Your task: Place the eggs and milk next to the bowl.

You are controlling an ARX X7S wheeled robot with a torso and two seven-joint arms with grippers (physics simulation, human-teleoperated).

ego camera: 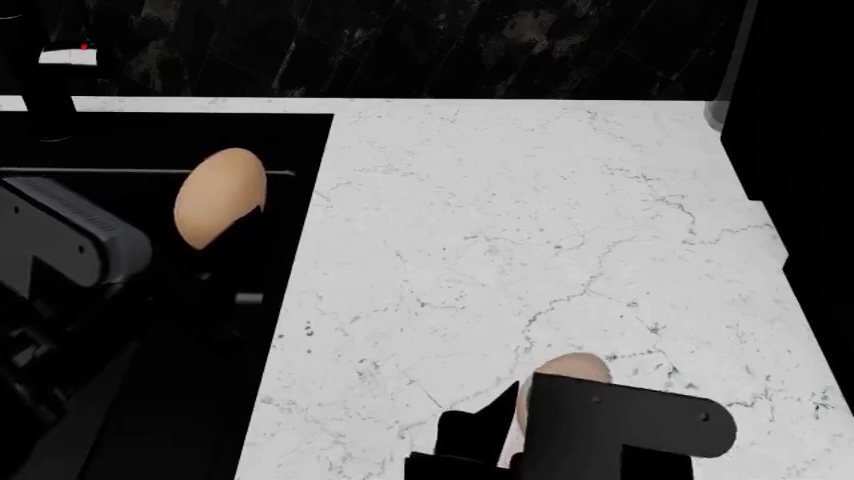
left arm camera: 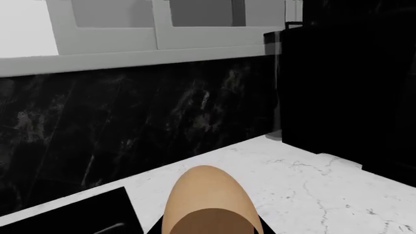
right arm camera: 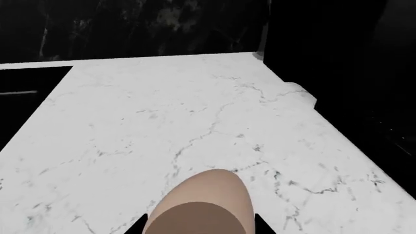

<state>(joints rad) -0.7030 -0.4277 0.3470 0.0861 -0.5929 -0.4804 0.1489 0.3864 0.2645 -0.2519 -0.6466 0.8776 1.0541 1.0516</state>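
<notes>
Two hands, each pinching egg: L tan egg [left arm camera: 209, 202], R pale egg [right arm camera: 202, 204]; cabinets [left arm camera: 149, 24] only in L wrist view.

A white marble desk with thin grey veins [ego camera: 534, 230] fills most of the head view. Behind it rises a black marble backsplash wall with pale streaks [ego camera: 441, 45], meeting the desk's far edge. To the desk's left lies a black inset sink [ego camera: 147, 140], beside the white stone, with a thin grey line across it. On the desk's right stands a tall, dark, box-like appliance or cabinet [ego camera: 801, 120], its face too dark to read. In the left wrist view, pale grey wall cabinets with recessed panel doors [left arm camera: 156, 24] hang above the backsplash. Light is even and soft, with faint shadows.
</notes>
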